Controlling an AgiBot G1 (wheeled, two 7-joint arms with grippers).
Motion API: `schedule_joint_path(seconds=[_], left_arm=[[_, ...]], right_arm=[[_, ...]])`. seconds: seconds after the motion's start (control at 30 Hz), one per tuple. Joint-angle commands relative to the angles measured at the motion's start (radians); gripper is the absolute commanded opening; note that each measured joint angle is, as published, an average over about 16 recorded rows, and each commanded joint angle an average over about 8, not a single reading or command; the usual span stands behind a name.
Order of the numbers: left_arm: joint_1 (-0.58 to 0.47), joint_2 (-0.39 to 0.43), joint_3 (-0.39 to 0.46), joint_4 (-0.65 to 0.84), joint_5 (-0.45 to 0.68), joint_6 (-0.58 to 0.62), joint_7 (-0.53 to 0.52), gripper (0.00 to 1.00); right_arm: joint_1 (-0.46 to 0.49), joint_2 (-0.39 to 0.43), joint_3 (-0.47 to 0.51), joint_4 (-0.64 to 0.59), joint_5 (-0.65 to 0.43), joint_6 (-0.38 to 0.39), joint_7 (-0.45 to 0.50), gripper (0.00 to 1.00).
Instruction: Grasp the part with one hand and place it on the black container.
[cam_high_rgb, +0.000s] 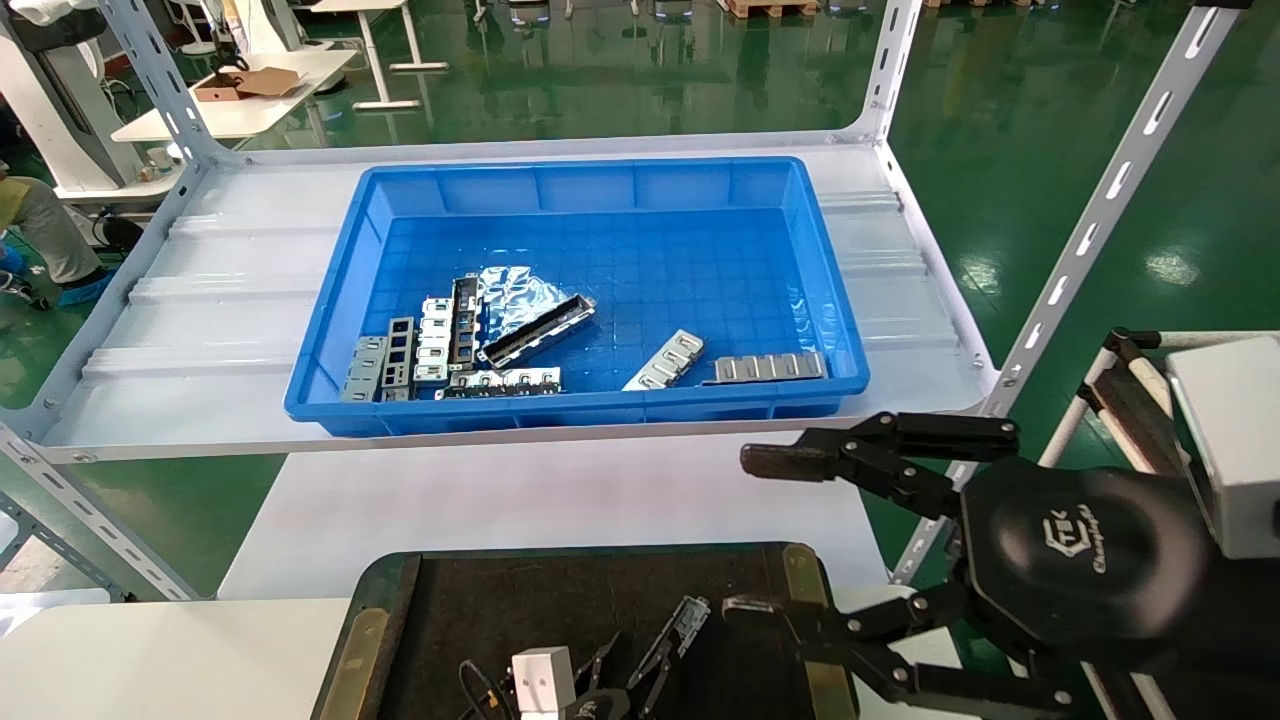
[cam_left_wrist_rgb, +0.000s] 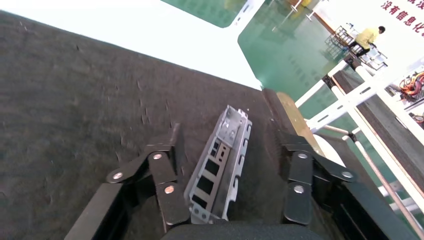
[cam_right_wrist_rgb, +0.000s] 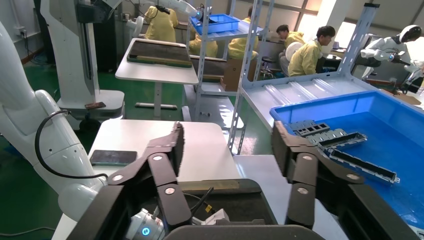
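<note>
— While our left gripper (cam_left_wrist_rgb: 227, 172) hangs low over the black container (cam_left_wrist_rgb: 75, 110), what is it doing with the part (cam_left_wrist_rgb: 222, 160)?

— Its fingers (cam_left_wrist_rgb: 170, 185) stand spread, with the part lying in the gap between them. From the wrist view we see daylight on the far side of the channel; on the near side it sits close against one finger, and we cannot tell whether it touches. We judge it released, resting on the dark mat.

— Which way does it lie?

— Its long axis runs straight out from the palm, along the fingers, open trough facing up. It sits near the container's brass-edged side.

— So the next move?

— We think a straight lift clears it, since the fingers flank the channel rather than cross it.

— And our right gripper (cam_high_rgb: 765, 535)?

— Splayed open, holding nothing, parked off the container's right edge, below the blue bin (cam_high_rgb: 330, 330) on its shelf surface (cam_high_rgb: 200, 330).
</note>
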Motion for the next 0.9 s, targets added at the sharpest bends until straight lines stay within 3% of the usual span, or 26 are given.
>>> schedule_joint_path(seconds=[0.03,0.5,0.7,0.9], left_arm=[[-0.004,-0.001,0.016,-0.002,-0.032,0.012,0.026,1.0],[-0.037,-0.009,0.083,-0.009,-0.159,0.215,0.185,1.0],[-0.074,-0.041,0.141,0.001,-0.13,0.22,0.131,1.0],[-0.108,-0.132,0.209,-0.031,-0.05,0.22,0.005,1.0]], right_arm=[[0.0,0.0,0.0,0.0,0.0,0.0,0.0,1.0],[0.0,0.0,0.0,0.0,0.0,0.0,0.0,1.0],[0.0,0.0,0.0,0.0,0.0,0.0,0.0,1.0],[0.0,0.0,-0.001,0.0,0.0,0.0,0.0,1.0]])
